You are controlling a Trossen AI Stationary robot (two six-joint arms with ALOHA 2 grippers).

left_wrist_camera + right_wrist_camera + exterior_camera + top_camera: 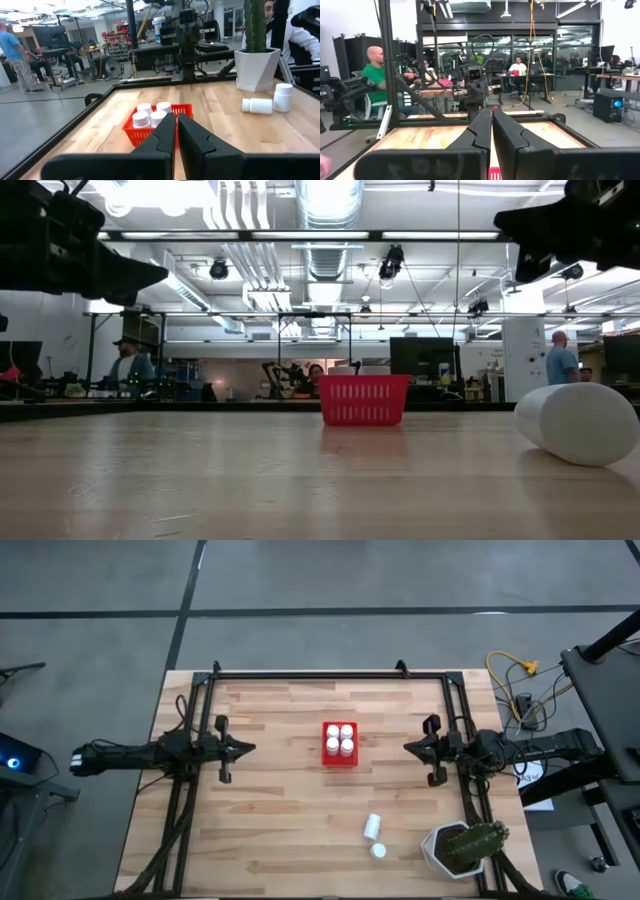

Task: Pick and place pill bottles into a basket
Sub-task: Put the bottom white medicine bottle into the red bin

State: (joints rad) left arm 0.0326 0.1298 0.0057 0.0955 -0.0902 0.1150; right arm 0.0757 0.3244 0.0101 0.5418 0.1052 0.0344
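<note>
Both grippers (248, 748) (408, 747) closed, empty; right should open wide, grab lying bottle (372, 827) across body, then basket (340, 744).

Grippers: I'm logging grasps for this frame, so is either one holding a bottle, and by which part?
Nothing is held. The left gripper and right gripper are both shut on nothing, at either side of the basket.
</note>
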